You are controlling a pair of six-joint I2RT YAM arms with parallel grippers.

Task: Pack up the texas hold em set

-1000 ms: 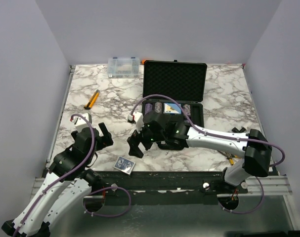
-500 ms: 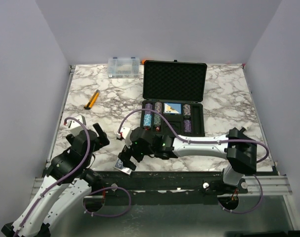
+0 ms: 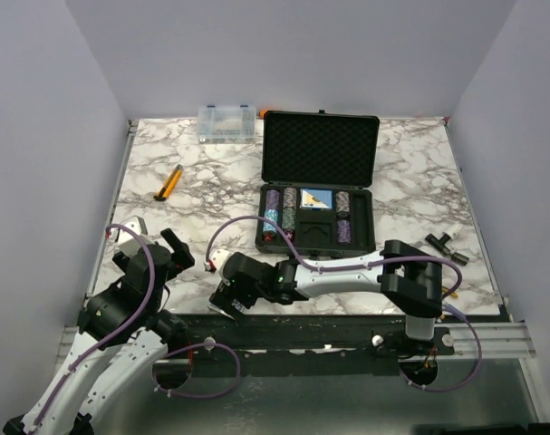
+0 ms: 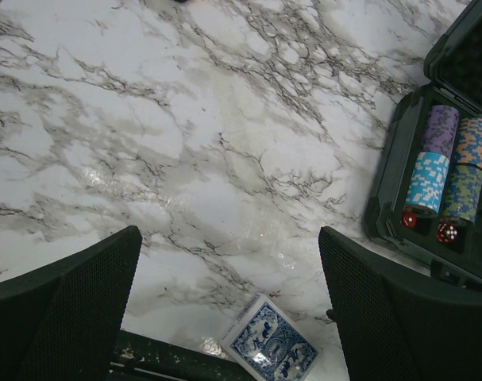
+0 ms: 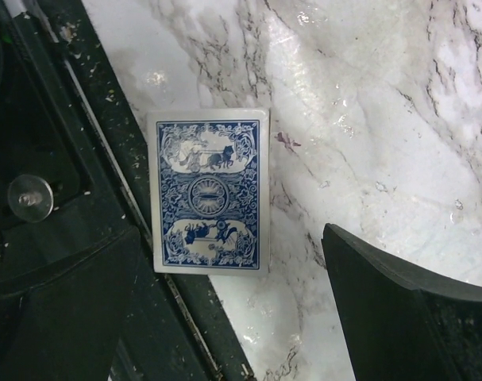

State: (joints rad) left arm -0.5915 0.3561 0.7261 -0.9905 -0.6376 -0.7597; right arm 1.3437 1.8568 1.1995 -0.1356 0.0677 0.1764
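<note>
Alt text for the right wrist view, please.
A blue-backed card deck lies flat on the marble table, one corner overlapping the black rail at the table's edge. The right hand hovers above it, its two black fingers open wide on either side.

Top view: the right gripper (image 5: 233, 230) sits over the loose card deck (image 5: 210, 190), so the deck is all but hidden from above. Its fingers (image 5: 399, 309) are under the wrist body there, and in the right wrist view they're clipped by the bottom and side edges. Left wrist view: case (image 4: 395, 159) cut off by the right edge, with just two columns of chip stacks (image 4: 427, 182) and two red dice (image 4: 445, 232) in frame, pips too small to count. Left gripper (image 4: 229, 234): both fingers clipped at the bottom edge. Orange thing (image 3: 266, 111) behind the lid (image 3: 320, 149) mostly hidden, can't identify. Clear box (image 3: 226, 122): contents too small to tell.
</note>
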